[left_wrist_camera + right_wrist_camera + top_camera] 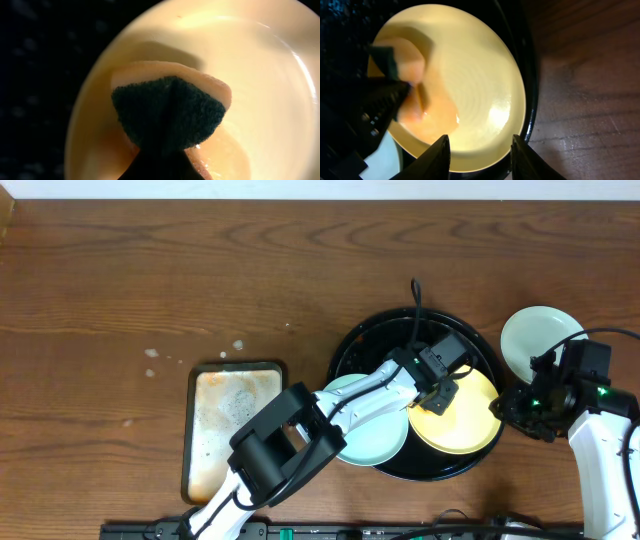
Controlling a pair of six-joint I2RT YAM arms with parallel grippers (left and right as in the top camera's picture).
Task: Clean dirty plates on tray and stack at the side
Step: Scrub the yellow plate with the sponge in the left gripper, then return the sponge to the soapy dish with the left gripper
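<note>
The black tray (pixel 347 350) holds a pale yellow plate (pixel 470 428) and a light-blue plate (pixel 375 442), which overlap slightly. My left gripper (pixel 440 392) is shut on a sponge (pixel 167 112), green side up. It presses the sponge onto the yellow plate (pixel 270 90) beside an orange smear (pixel 225 155). My right gripper (pixel 505 408) stands open at the tray's right rim (pixel 529 100). Its fingers (pixel 445 155) straddle the near edge of the yellow plate (pixel 480 75). A third pale plate (pixel 535 335) lies on the table right of the tray.
A rectangular rusty, soapy metal pan (pixel 235 425) lies left of the tray, under the left arm. Small soap spots (pixel 152 353) mark the wood further left. The wooden table stretches wide behind the tray.
</note>
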